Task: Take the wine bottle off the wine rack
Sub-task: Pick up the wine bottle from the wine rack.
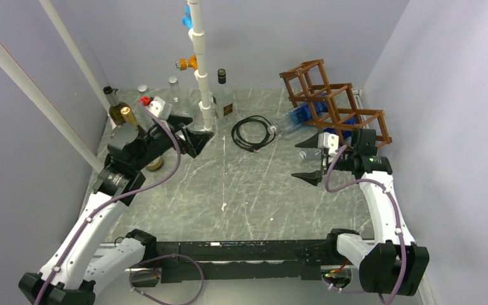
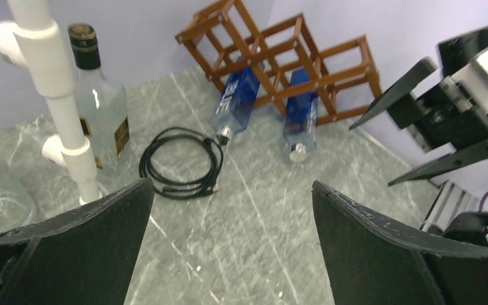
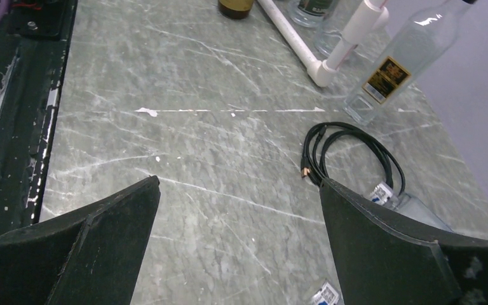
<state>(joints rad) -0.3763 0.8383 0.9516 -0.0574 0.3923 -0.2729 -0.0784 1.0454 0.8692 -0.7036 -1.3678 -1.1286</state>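
**Currently: both claws spread, bottles in rack**

Left claw [image 1: 194, 130] stands spread wide, holding nothing, over the bench [image 1: 241, 190] beside the white pipe stand [image 1: 202, 76]. Right claw [image 1: 306, 160] is likewise spread and empty, near the wine rack [image 1: 333, 101] at the far right corner. Two blue bottles lie in the rack's lower cells, necks sloping out toward the bench: first wine bottle [image 2: 238, 98], second wine bottle [image 2: 300, 117]. A black cable coil [image 1: 253, 132] lies by the first neck.
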